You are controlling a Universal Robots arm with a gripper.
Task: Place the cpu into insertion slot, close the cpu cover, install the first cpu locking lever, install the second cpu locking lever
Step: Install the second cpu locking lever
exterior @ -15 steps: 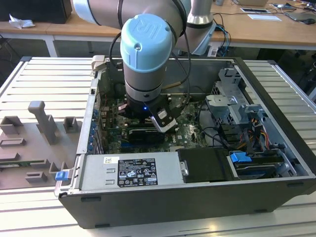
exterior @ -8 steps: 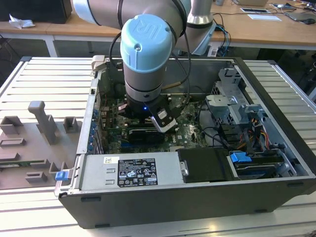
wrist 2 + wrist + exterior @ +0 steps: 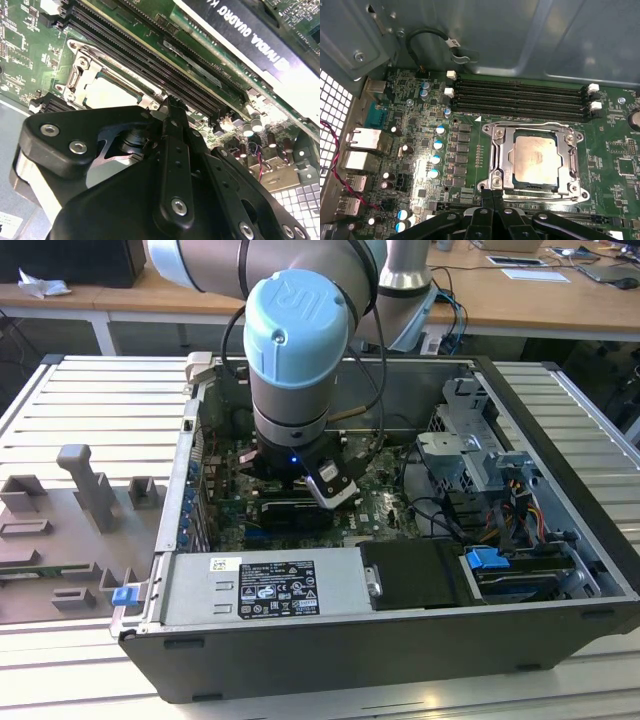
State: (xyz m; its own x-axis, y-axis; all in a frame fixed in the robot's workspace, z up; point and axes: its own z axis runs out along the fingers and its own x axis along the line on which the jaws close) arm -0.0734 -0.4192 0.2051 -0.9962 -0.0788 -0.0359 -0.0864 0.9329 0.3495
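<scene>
Look at your gripper (image 3: 492,192) in the first wrist view: the two black fingers are pressed flat together with nothing between them, and their tips sit at the near edge of the cpu cover (image 3: 572,161), right by a screw on the frame; whether they actually touch the metal, you cannot tell. In the second wrist view the same clenched fingertips (image 3: 169,102) point at the socket's edge.

The cpu (image 3: 535,159) lies flat in the insertion slot (image 3: 536,186), its dull silver-grey top showing through the cover's large square window. The cover is a thin, bright metal frame lying down over the chip, with a wire locking lever (image 3: 530,124) running along its far side. Green circuit board (image 3: 615,145) surrounds the socket, and four long black memory slots (image 3: 520,100) run parallel just beyond it. Small blue-topped cylindrical capacitors (image 3: 438,145) stand in a row beside the socket.

In the exterior view your arm (image 3: 292,350), grey with a pale blue cap, reaches down into the open computer case (image 3: 560,440), which lies on a ribbed metal table (image 3: 90,400)
</scene>
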